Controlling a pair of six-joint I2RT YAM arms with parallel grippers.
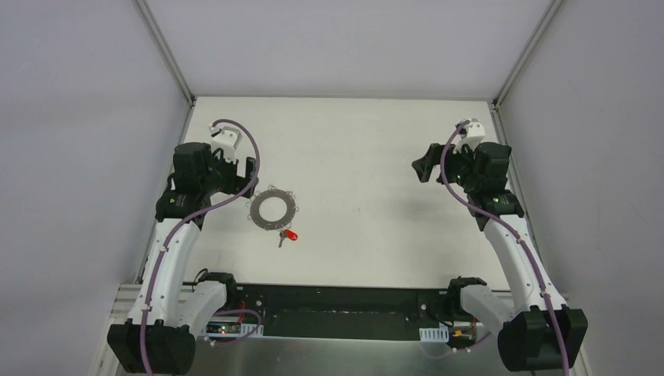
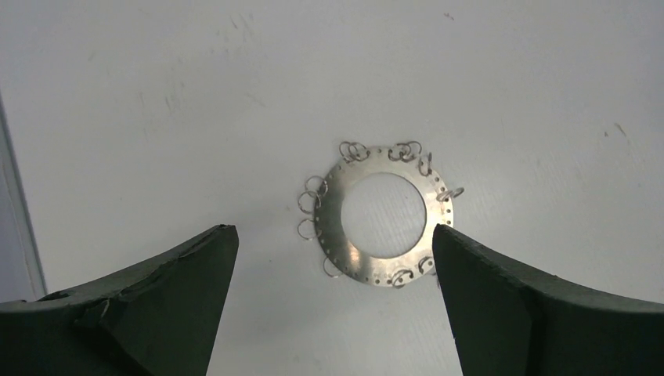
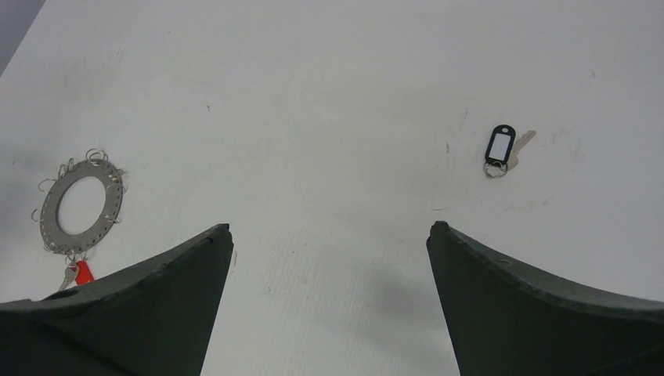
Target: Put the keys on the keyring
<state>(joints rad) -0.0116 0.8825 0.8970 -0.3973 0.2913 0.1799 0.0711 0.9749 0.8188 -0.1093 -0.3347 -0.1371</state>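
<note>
Keyring (image 2: 368, 266) lies flat on the white counter (image 1: 368, 157), left of centre, just in front of the left gripper (image 2: 333, 229). It is a wide grey metal band with a large round hole. A row of small holes runs along its outer edge, and thin wire loops (image 2: 312, 196) hang off the rim, some doubled up.

The left gripper's jaws are spread wide and hold nothing. In the left wrist view the ring sits between the two fingertips; contact cannot be told.

Red-headed key (image 1: 290, 235) is on the counter at the ring's near edge, with its silver blade pointing away from the ring. It touches or nearly touches a loop; cannot tell whether it is hooked on.

Black-tagged key (image 3: 499, 146) is seen only from the right wrist. It has a black frame with a white insert, a silver blade angled up to the right, and a small ring at its lower end. It lies alone on bare counter, well apart from the keyring.

Right gripper (image 3: 330, 227) is over the right side of the counter, jaws spread, empty.
</note>
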